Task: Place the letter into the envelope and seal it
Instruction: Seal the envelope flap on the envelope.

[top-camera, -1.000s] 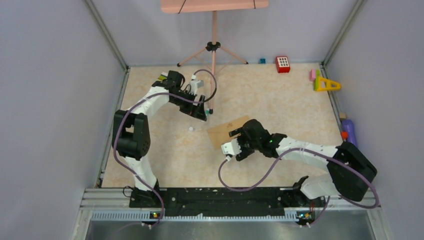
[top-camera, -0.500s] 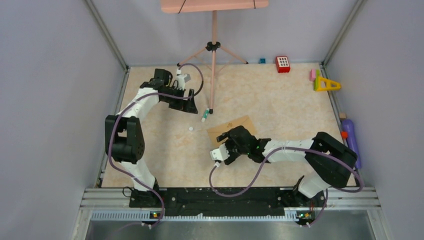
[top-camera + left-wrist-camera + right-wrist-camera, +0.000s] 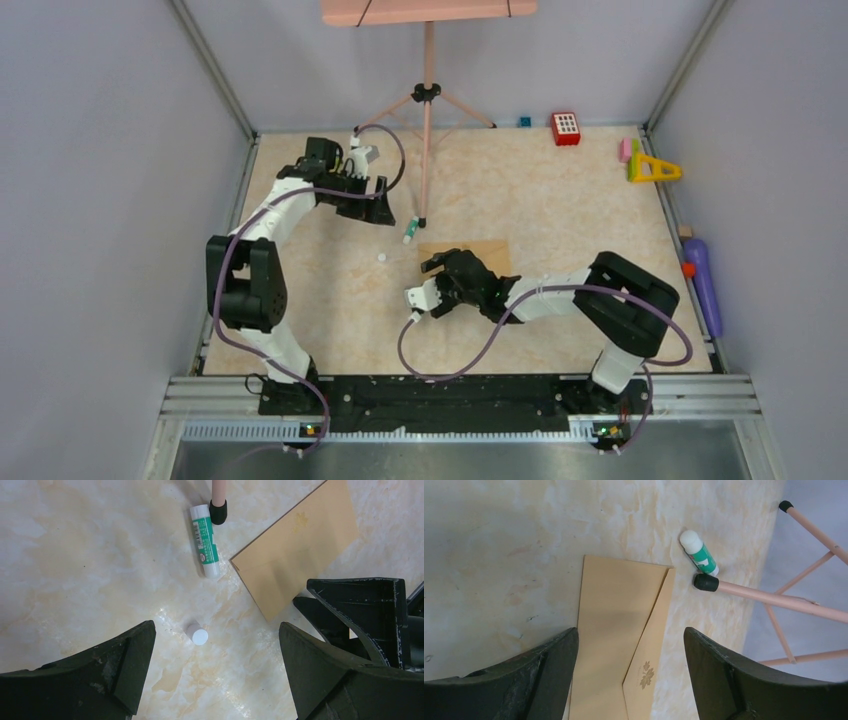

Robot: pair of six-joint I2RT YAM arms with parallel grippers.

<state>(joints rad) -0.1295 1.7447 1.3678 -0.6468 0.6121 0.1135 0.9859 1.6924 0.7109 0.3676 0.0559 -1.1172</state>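
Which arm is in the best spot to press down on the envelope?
Right. Its open gripper is down on the envelope; the left gripper hangs off to the side, over the glue stick and cap.

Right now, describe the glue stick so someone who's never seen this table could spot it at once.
Find the pink tripod at the back of the table and follow its front leg down to the black rubber foot. The glue stick lies right beside that foot, just off a corner of the brown envelope. It is the only green-and-white tube there.
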